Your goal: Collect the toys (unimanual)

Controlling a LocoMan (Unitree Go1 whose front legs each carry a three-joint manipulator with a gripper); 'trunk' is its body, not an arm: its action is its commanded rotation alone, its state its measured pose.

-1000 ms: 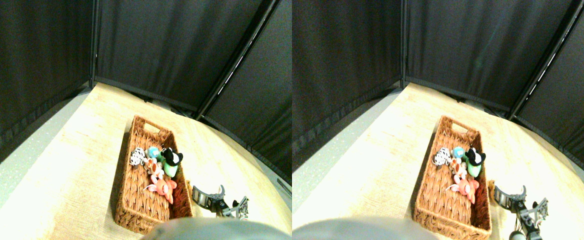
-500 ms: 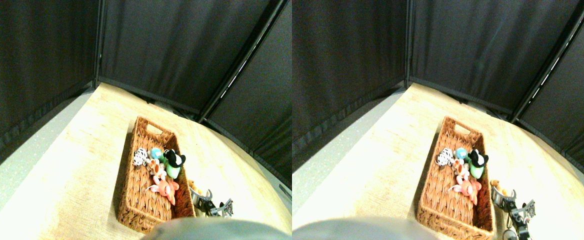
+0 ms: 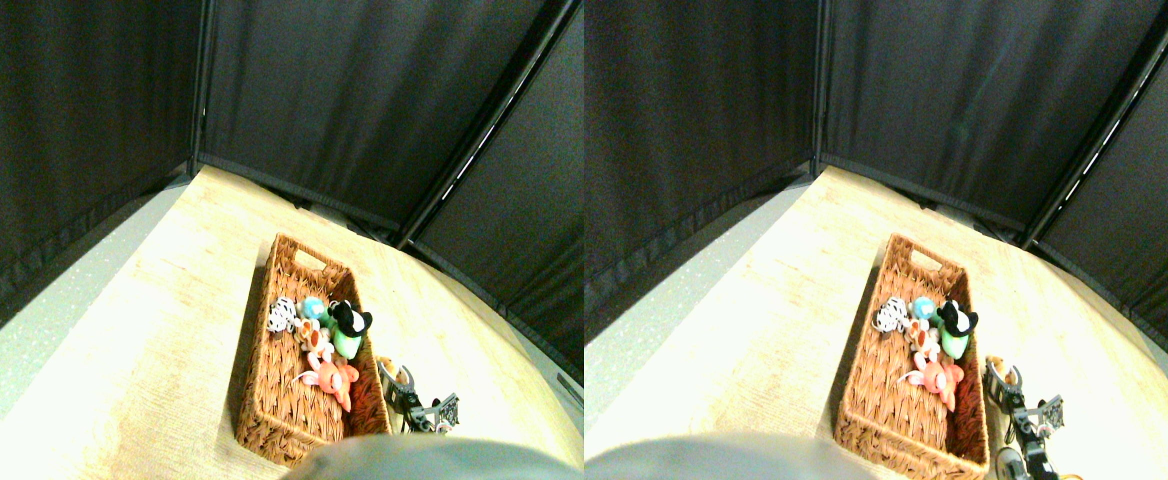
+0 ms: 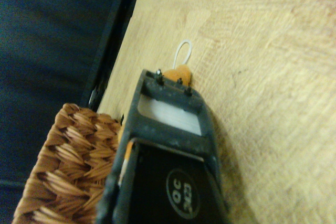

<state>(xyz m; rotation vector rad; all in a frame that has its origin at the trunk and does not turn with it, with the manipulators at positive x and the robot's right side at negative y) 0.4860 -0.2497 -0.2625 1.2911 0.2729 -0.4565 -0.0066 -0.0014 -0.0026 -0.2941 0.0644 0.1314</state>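
Just right of the long brown wicker basket (image 3: 309,360), on the pale wood-grain tabletop (image 3: 174,330), lies the one toy not yet collected: a small tan-orange plush animal (image 3: 391,372) with a white hanging loop (image 4: 183,52). Our right black metal gripper (image 3: 406,397) is down on it at the near right. Wrist view shows only an orange scrap of the plush past the jaw tip, so we cannot tell whether the claw is apart or together on it.

Five toys already sit in the basket, bunched mid-length: black-and-white spotted plush (image 3: 281,314), blue plush (image 3: 312,307), black-white plush (image 3: 350,319) over a green plush (image 3: 346,343), red-pink plush (image 3: 329,377).

Judgement: step in hand is the grasp of the last toy. To do it well we should:
- get the soft body well between the jaws, not just the loop
- lift straight up before going left, since the basket's right wall is just beside the jaw
- clear the rim, then release over the bare near end.
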